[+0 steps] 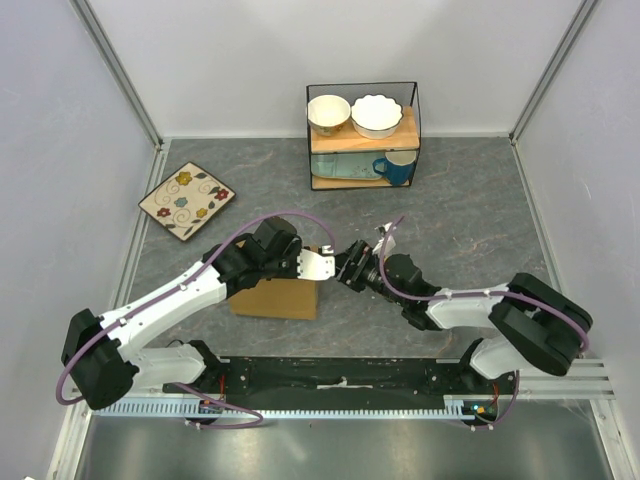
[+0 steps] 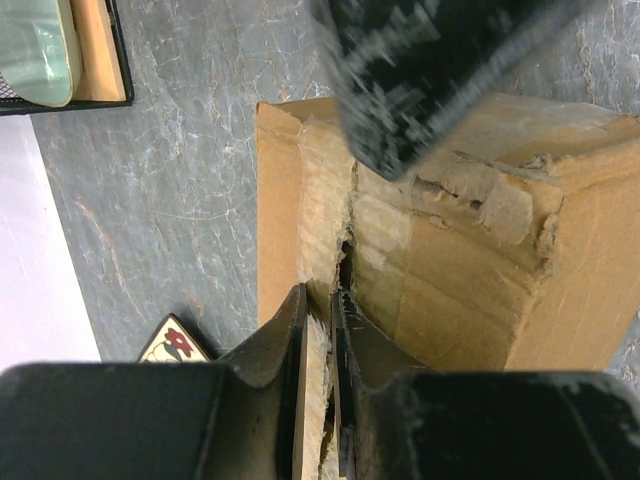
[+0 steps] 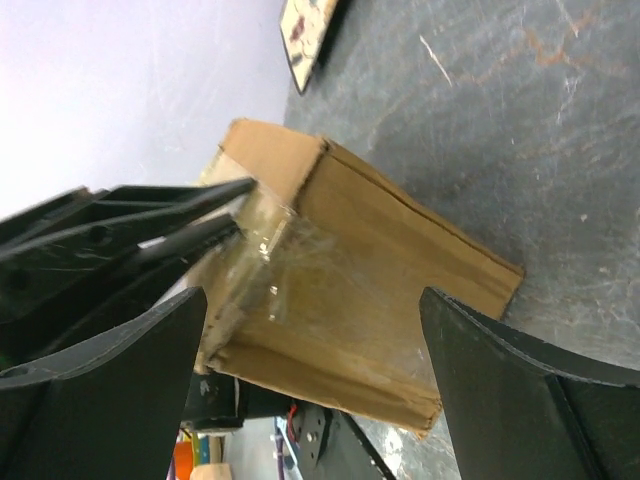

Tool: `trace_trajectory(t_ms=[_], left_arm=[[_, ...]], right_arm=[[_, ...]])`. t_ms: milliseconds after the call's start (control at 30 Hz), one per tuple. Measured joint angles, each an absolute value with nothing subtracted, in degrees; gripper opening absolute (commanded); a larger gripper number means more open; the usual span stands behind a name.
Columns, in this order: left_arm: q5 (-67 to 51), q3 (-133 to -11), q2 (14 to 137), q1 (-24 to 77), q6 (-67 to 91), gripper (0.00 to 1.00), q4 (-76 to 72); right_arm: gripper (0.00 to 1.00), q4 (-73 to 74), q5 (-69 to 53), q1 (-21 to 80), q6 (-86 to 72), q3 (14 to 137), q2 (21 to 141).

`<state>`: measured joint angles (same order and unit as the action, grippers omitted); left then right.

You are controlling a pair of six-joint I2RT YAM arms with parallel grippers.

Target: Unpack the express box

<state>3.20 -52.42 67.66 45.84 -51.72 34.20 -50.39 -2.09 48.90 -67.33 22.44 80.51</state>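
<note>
One edge of express box [image 2: 450, 290] pinched in left claw [image 2: 318, 300] | right claw [image 3: 312, 300] released, facing box

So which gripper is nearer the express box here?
Left. The left gripper is on the express box, fingers pinching cardboard at its torn top seam. The right gripper stands open just off the box's taped end, apparently not touching.

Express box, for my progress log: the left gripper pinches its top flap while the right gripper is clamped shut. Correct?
Not quite: the right gripper stands wide open, as the right wrist view shows. The left gripper does pinch the express box's flap.
</note>
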Motion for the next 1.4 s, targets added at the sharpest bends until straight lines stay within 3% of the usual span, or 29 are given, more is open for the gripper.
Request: trace_trajectory(t_ms=[400,867,1400], left_arm=[[4.47,-52.45,67.33,46.26,-50.89,0.18,34.59],[6.70,-52.45,66.87,46.37,-49.69,0.16,36.36],[4.12,-58.96,66.65,44.64,-42.46,0.10,42.33]], right_arm=[[0.92,-50.85,-3.16,52.62,-68.01,27.77,88.18],[0.73,-48.07,2.26,56.93,-67.11,29.74,88.71],[0.71,-31.11,14.35,64.77,-62.89,34.54,85.01]])
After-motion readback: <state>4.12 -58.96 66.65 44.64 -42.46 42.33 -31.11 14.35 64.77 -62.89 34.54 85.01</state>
